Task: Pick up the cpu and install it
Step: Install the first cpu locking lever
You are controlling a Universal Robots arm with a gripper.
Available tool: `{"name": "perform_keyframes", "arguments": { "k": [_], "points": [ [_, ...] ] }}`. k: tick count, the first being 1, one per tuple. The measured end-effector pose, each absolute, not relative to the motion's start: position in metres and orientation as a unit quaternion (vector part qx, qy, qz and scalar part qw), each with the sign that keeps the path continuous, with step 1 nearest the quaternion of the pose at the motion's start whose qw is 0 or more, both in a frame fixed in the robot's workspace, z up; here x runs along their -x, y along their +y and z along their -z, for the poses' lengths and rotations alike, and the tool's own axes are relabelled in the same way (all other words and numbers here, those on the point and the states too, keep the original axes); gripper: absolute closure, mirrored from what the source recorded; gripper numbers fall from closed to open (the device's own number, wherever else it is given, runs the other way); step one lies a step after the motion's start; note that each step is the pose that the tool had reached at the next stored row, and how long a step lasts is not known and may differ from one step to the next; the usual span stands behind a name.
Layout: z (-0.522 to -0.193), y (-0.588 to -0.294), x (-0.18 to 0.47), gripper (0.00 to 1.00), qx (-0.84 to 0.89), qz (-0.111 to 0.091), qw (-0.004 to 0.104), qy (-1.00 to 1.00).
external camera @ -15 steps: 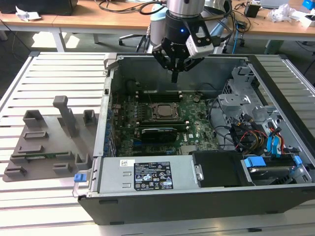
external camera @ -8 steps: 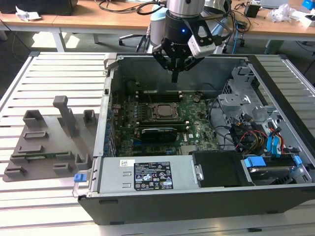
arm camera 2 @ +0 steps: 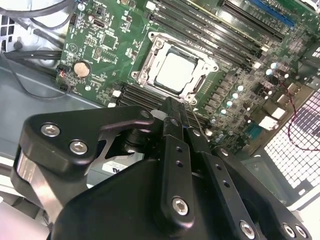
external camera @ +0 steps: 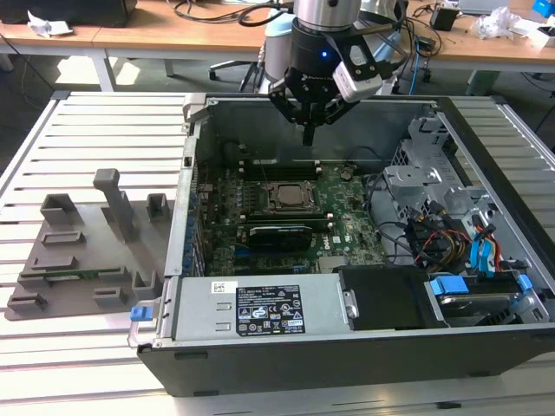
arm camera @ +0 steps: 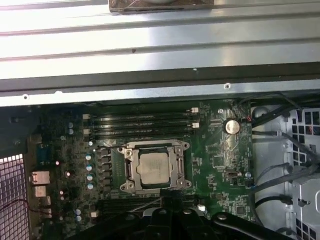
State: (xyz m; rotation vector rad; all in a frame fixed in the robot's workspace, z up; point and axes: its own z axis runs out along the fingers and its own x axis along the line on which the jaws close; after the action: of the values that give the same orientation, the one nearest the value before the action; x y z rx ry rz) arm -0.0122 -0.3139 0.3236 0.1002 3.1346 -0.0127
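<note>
The cpu (external camera: 284,196) is a pale silvery square lying flat inside the socket frame (external camera: 264,198) on the green motherboard, in the open computer case (external camera: 192,156). Both wrist views show the cpu (arm camera 2: 175,70) (arm camera: 155,169) seated within the metal frame (arm camera 2: 150,55) (arm camera: 127,167). My gripper (external camera: 308,134) hangs above the board, a little behind the socket, pointing down. Its fingers are shut together with nothing between them, and in both wrist views the gripper tip (arm camera 2: 172,107) (arm camera: 170,197) sits just short of the socket's edge.
A long black card (external camera: 277,234) lies in front of the socket. The power supply (external camera: 260,308) fills the case front, and a drive cage with cables (external camera: 451,225) is at the exterior view's right. A grey fixture tray (external camera: 78,251) rests on the slatted table.
</note>
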Motion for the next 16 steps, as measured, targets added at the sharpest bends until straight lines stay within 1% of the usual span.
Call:
{"name": "perform_keyframes", "arguments": {
  "k": [16],
  "points": [
    [-0.3236,-0.3139,0.0122,0.89,0.011,0.004,0.003,1.0]
  ]
}}
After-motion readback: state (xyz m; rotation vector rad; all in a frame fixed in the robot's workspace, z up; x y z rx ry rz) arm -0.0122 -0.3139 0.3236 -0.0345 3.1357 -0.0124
